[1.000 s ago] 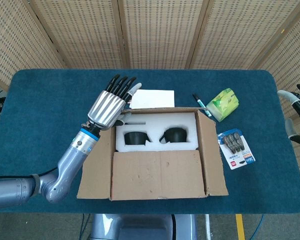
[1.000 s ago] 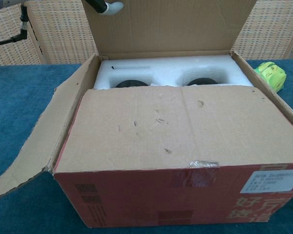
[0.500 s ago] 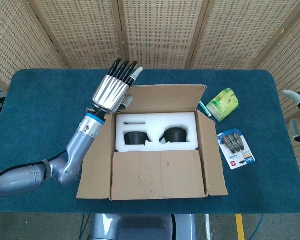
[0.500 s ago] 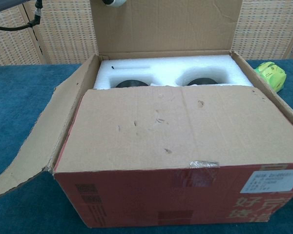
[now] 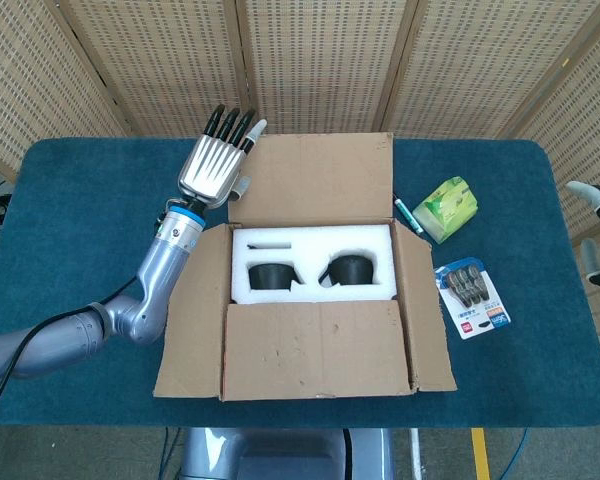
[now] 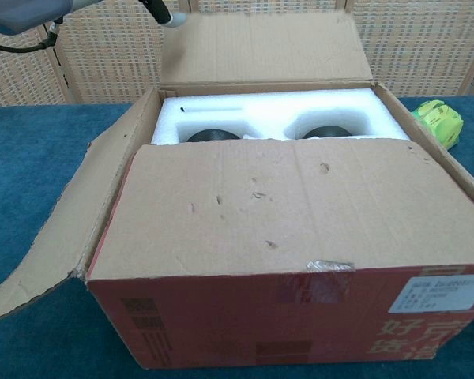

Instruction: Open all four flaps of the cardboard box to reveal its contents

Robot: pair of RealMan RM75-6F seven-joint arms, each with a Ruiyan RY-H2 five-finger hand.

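A blue surface (image 5: 70, 230) carries the cardboard box (image 5: 315, 300) before wicker screens (image 5: 320, 60); the left hand (image 5: 215, 165) is spread, empty.

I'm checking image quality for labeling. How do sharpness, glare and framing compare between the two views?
Head view: evenly lit, sharp, no glare, whole cardboard box framed. Chest view: softer and hazier, box front fills the frame, left robot hand cropped at the top edge.

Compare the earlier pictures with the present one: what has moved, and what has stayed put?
The left hand has travelled toward the table's far side, pushing the box's far flap from nearly upright to leaning back. The near flap, both side flaps, the white foam insert and the items beside the box are unchanged.
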